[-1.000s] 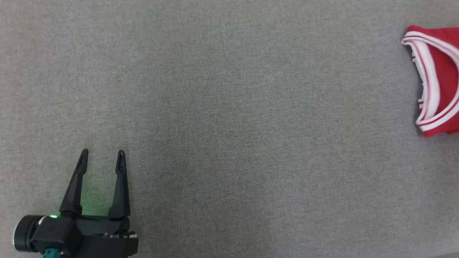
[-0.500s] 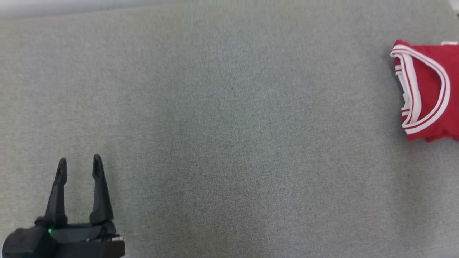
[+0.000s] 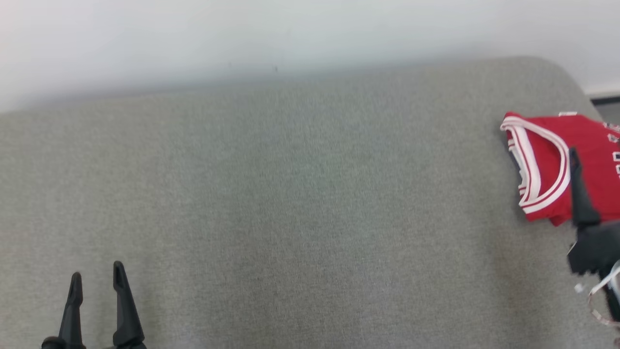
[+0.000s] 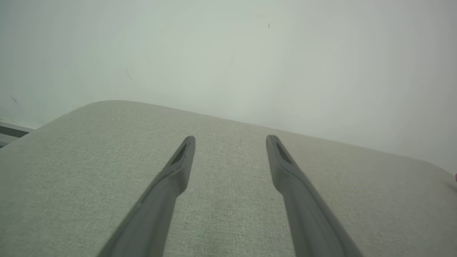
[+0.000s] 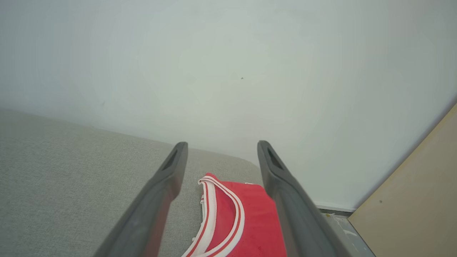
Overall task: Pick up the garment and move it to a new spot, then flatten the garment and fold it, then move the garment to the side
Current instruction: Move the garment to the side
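Note:
The garment (image 3: 591,135) is a red jersey with white-striped trim, lying folded at the far right end of the grey fabric surface (image 3: 310,194). My right gripper (image 5: 222,144) hovers open just short of the garment (image 5: 250,221), which lies ahead between its fingers without touching them. In the head view one dark finger (image 3: 579,194) of it crosses the jersey's near edge. My left gripper (image 3: 97,271) stands open and empty at the lower left, far from the jersey. In the left wrist view the left gripper (image 4: 231,137) has bare fabric beneath its spread fingers.
A white wall (image 3: 290,39) runs right behind the surface's rounded back edge. Past the right end, a tan board (image 5: 421,200) leans by a strip of floor (image 5: 342,228). Wide bare fabric separates the two grippers.
The head camera has tilted up, so the wall has come into view and everything sits lower in the picture. My right gripper's finger has entered at the right edge beside the jersey.

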### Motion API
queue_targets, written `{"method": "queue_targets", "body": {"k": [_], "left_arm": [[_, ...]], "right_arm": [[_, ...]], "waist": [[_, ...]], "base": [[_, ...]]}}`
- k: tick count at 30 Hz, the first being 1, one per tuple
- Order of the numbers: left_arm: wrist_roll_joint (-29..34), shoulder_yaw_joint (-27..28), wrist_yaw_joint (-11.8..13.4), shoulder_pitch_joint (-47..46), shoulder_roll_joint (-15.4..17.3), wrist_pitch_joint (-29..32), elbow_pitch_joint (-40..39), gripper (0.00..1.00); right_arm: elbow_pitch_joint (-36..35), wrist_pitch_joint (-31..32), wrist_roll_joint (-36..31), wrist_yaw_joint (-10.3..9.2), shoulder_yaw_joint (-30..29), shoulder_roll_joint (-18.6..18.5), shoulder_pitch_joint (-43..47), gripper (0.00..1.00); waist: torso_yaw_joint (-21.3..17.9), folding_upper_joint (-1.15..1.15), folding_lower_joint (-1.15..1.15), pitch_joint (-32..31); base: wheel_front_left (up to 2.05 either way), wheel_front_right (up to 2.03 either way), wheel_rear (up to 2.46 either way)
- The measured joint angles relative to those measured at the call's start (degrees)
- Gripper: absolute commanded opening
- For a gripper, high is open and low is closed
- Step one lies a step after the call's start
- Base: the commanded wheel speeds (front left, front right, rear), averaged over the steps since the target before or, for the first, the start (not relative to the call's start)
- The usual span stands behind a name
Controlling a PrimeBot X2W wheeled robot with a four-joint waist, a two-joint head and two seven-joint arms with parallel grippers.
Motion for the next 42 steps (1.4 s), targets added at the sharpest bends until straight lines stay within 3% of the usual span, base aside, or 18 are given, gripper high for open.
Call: {"method": "queue_targets", "body": {"k": [7,15,30,42], "left_arm": [[-0.8,-0.6,2.6,2.5,0.0,0.0,-0.3,1.0],[-1.5,-0.7,4.5,4.5,0.0,0.0,1.3,1.0],[1.7,-0.1,3.1,6.9,0.0,0.0,7.1,1.0],[3.2,0.0,2.1,7.7,0.0,0.0,9.4,1.0]], "right_arm": [[0.5,-5.1,5.3,0.0,4.3,3.0,6.5,1.0],[4.2,-9.9,6.7,0.0,8.4,7.2,10.8,1.0],[10.6,-14.3,8.4,0.0,9.6,13.1,14.6,1.0],[11.3,-14.6,8.0,0.0,8.9,14.9,16.4,1.0]], "waist": [[0.5,0.0,0.0,-5.3],[0.7,0.0,0.0,-9.0],[2.4,0.0,0.01,-12.1],[4.1,0.01,0.02,-13.3]], "base": [[0.0,0.0,0.0],[0.0,0.0,0.0],[0.0,0.0,0.0],[0.0,0.0,0.0]]}}
